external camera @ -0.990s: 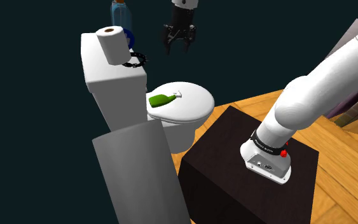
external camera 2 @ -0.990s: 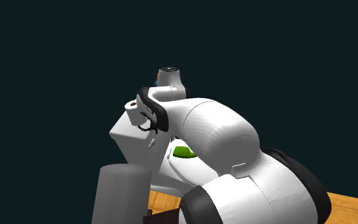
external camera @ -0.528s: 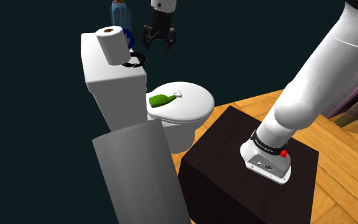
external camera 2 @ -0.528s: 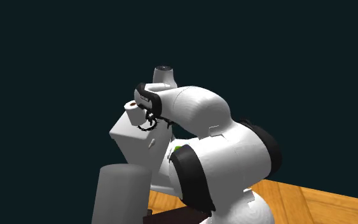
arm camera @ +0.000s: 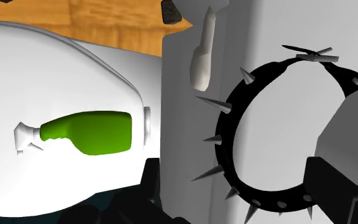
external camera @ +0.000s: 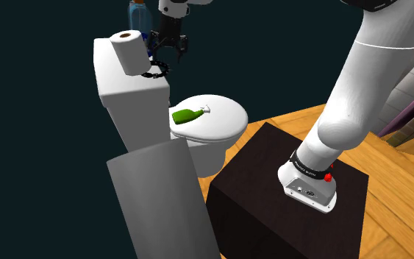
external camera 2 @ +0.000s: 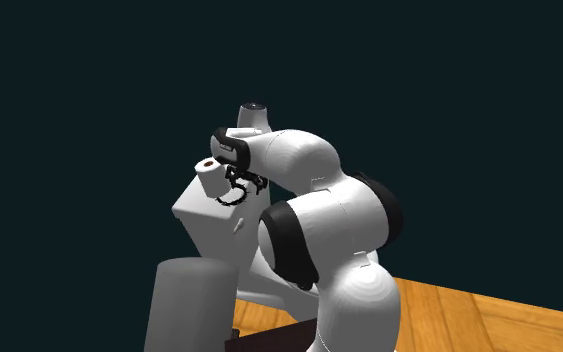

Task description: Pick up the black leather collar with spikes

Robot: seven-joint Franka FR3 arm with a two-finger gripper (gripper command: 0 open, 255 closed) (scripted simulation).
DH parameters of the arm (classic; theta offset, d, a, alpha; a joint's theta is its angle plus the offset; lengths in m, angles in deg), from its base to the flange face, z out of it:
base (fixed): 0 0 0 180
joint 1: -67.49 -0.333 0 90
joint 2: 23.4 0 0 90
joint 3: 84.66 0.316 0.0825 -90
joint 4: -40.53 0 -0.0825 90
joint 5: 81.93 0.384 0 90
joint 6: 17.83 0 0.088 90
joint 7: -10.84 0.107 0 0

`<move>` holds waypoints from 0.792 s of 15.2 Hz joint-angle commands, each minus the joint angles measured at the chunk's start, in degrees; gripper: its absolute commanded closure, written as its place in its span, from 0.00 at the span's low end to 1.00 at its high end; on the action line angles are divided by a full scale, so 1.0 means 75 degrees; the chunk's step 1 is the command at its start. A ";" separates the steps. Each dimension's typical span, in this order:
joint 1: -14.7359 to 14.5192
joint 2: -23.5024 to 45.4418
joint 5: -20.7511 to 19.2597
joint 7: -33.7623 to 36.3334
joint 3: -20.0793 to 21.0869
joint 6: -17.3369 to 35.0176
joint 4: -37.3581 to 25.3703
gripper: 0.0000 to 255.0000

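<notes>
"Where's the collar?"

"The black spiked collar (external camera: 156, 71) lies flat on the toilet tank (external camera: 131, 96), on its lid near the edge above the bowl (external camera: 207, 153), just beside the paper roll (external camera: 129, 51)."

"Which way does it run?"

"It's an oval ring with spikes pointing outward all round. Its long axis slants across the tank's lid, buckle end farther from that edge."

"And your pincer?"

"My pincer (external camera: 167, 55) hangs just above the collar, fingers wide apart, gripping nothing. In the wrist view much of the ring lies between them, untouched."

"How far along?"

"The approach looks done, I'd judge. Left to do: lower, close on the band, lift it off the tank"
</notes>
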 commanded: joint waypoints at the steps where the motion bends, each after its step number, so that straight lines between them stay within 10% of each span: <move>1: 0.0001 0.0047 0.0009 -0.0017 -0.0002 0.0198 0.0146 0.00; 6: -0.0006 0.0152 0.0015 -0.0053 0.0000 0.0535 0.0382 0.00; 7: -0.0007 0.0158 0.0014 -0.0052 0.0001 0.0548 0.0388 1.00; 12: -0.0002 0.0228 0.0007 -0.0066 -0.0006 0.0575 0.0349 1.00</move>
